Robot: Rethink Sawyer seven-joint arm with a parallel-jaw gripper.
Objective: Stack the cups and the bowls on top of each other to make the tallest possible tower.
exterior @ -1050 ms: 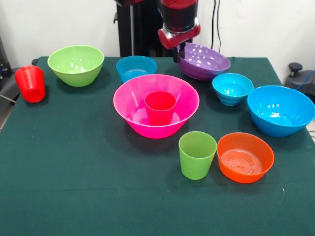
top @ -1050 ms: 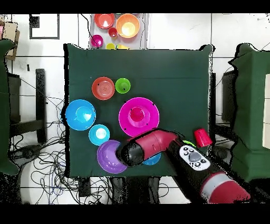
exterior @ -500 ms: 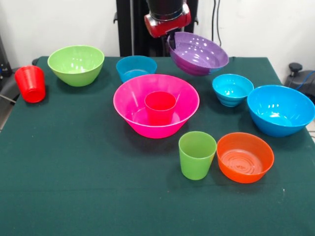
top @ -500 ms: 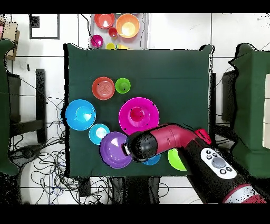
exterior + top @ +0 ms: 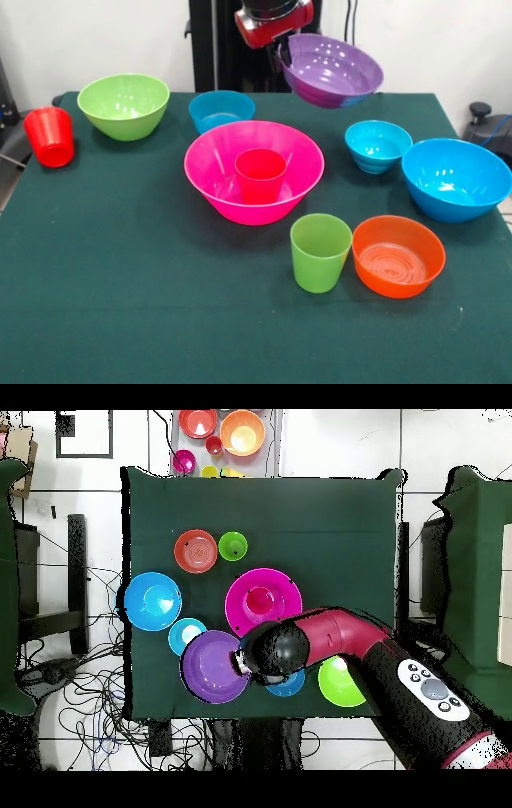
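The purple bowl [image 5: 332, 70] is held up in the air by its rim, pinched in the claw [image 5: 282, 56]. It is tilted and touches nothing on the table [image 5: 120, 304]. It hangs at about 1 o'clock from the big pink bowl [image 5: 254, 170], above the far edge of the green cloth.

Much bare cloth is seen at 6 and 7 o'clock from the pink bowl, all the way to the near edge. A wide bare strip is also seen at 9 o'clock, between the pink bowl and the red-orange cup [image 5: 50, 136]. That cup lies on its side right at the table's side edge. The big blue bowl [image 5: 456, 178] sits close to the other side edge.

Seven bowls are counted: pink, purple, green [image 5: 123, 105], big blue, orange [image 5: 398, 255] and two small blue ones [image 5: 378, 145] [image 5: 222, 110]. Three cups are counted: red-orange, green [image 5: 320, 252] and a pinkish-red cup [image 5: 260, 174] that stands inside the pink bowl. The green cup stands just beside the orange bowl.

In the view from above, the red arm [image 5: 330, 639] covers most of one small blue bowl and part of the green bowl, and the red-orange cup cannot be seen. In the front view, the arm is cut off at the top edge. The claw's tips are small and dark and hard to make out.
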